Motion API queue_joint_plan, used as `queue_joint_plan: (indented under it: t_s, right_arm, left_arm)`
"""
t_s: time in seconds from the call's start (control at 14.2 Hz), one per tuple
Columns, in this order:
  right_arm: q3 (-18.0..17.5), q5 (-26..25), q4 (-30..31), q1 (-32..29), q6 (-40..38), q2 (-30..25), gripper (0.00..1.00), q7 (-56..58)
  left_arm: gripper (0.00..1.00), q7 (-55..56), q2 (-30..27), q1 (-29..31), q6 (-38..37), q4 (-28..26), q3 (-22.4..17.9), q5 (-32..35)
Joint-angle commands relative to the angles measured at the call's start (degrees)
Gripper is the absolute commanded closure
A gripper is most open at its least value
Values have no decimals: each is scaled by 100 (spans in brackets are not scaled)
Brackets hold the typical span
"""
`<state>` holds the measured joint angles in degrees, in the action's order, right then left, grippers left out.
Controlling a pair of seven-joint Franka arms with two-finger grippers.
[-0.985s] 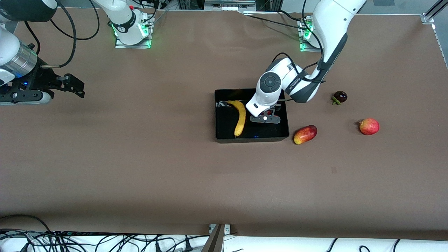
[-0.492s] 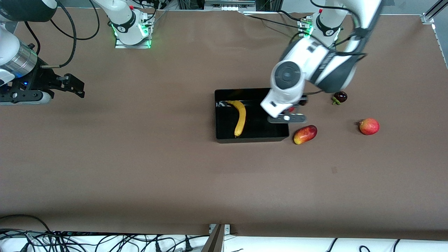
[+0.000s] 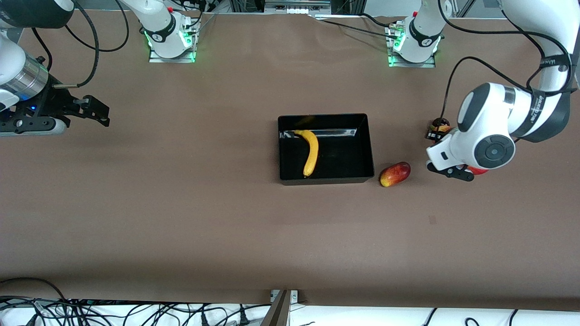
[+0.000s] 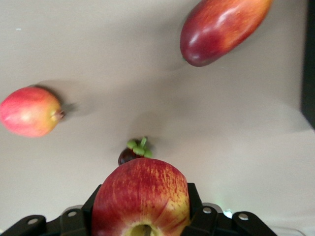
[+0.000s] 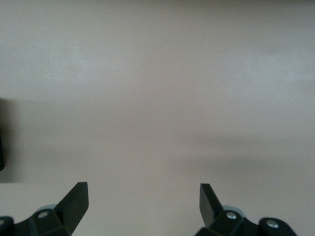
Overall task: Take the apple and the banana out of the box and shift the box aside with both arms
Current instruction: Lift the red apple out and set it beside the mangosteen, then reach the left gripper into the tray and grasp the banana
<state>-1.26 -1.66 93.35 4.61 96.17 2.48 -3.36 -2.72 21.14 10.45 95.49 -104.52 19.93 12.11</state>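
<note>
The apple [image 4: 141, 196] is red with yellow patches, and my left pincer [image 4: 142, 216] is clamped on it, one finger on each side. I hold it up in the air over the worktop [image 3: 181, 217], toward my left arm's end, over the spot where a dark little fruit with a green top [image 4: 134, 152] sits. In the front view my left arm hides most of that little fruit and the pinkish round fruit [image 4: 30, 111] near it. A long red and yellow fruit [image 3: 395, 174] lies on the worktop just beside the box [image 3: 285, 176], not touching it.

The box is black and shiny and sits in the middle of the worktop. The banana [image 3: 310, 151] lies inside it, closer to the wall that faces my right arm's end.

My right pincer [image 5: 143, 201] waits over bare worktop at its own end. Its fingers are wide apart and hold nothing.
</note>
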Motion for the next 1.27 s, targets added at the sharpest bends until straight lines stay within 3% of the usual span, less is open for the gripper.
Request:
queue_joint_plan:
  t_s: [0.0, 0.21, 0.35, 0.49, 0.77, 1.06, 1.2]
  right_arm:
    - [-23, 69, -97, -30, -98, 15, 0, -7]
    - [-23, 69, -97, -30, -89, 15, 0, -7]
    - [-23, 69, -97, -30, -89, 7, 0, -7]
    - [-23, 69, -97, -30, -89, 7, 0, -7]
    - [-41, 69, -97, -21, -98, -2, 0, -7]
    - [-41, 69, -97, -21, -98, -11, 0, -7]
    - [-41, 69, -97, -21, -98, -11, 0, -7]
  left_arm:
    - [73, -88, -750, 9, 1459, -1734, 72, -200]
    - [71, -79, -691, 115, 3216, -2843, 63, -227]
    - [65, -71, -462, 177, 3581, -2916, 63, -236]
    - [0, 192, -417, 168, 3626, -2907, 63, -227]
    - [0, 237, -820, 107, 3005, -2549, 90, -227]
    - [0, 805, -682, -7, 993, -767, 729, -297]
    - [0, 1691, -558, -165, 840, -264, 1090, -725]
